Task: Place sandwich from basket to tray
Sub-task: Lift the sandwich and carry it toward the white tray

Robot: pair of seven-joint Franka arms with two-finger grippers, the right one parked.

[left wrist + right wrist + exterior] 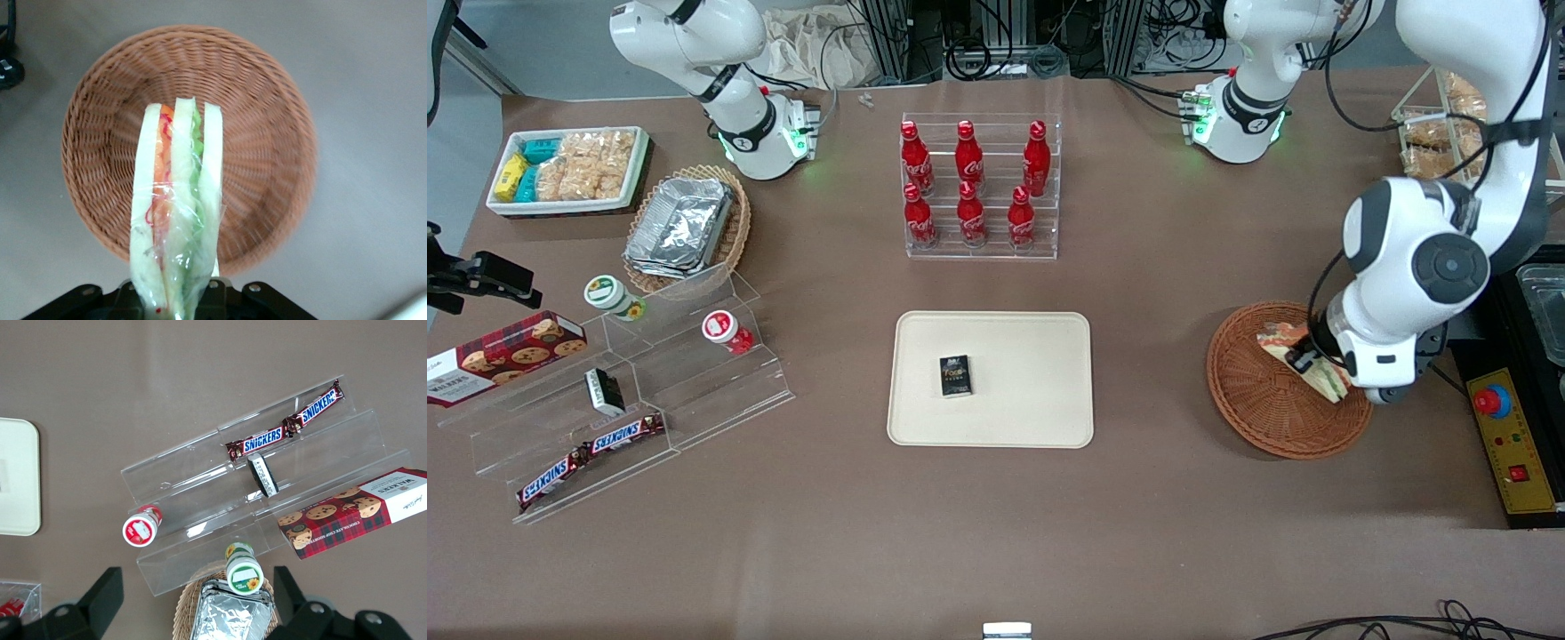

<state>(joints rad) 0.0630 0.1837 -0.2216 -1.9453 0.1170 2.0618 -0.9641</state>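
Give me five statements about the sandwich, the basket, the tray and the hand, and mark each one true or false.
1. The hand is shut on the sandwich. True.
2. The sandwich lies flat on the tray. False: it is held above the basket.
3. A small black box lies on the tray. True.
4. The basket holds a second sandwich. False: the wrist view shows nothing else inside.
5. The tray is nearer the front camera than the rack of red bottles. True.

Wrapped sandwich [175, 213] held upright above basket [267, 133].
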